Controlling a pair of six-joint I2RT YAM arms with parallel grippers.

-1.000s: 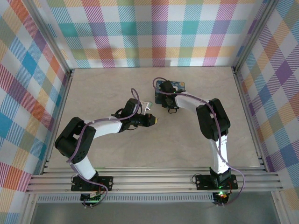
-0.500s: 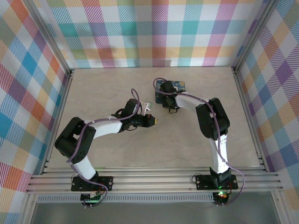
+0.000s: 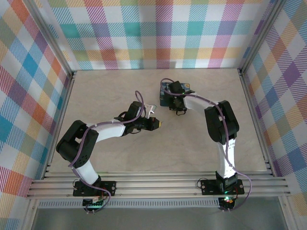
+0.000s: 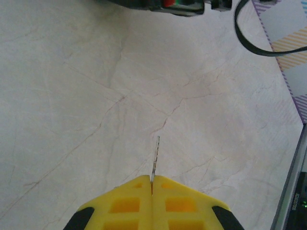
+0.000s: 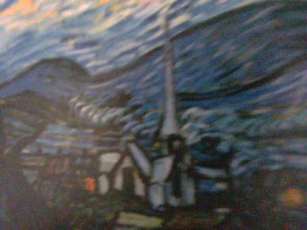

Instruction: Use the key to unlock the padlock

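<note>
My left gripper is shut on the key. The thin silver blade sticks out edge-on past the yellow fingertips, above the bare tabletop, pointing right towards the right arm. My right gripper hangs low over the dark blue starry-night tin at the back middle. The right wrist view is a blurred close-up of the tin's painted lid, and the fingers do not appear there. The padlock is hidden or out of view.
A pale marbled tabletop is ringed by aluminium rails and checked walls. In the left wrist view, dark parts of the right arm and a black cable lie ahead, with a rail at the right edge.
The right gripper has shifted slightly right and farther back over the tin. The left arm holding the key has not moved.
</note>
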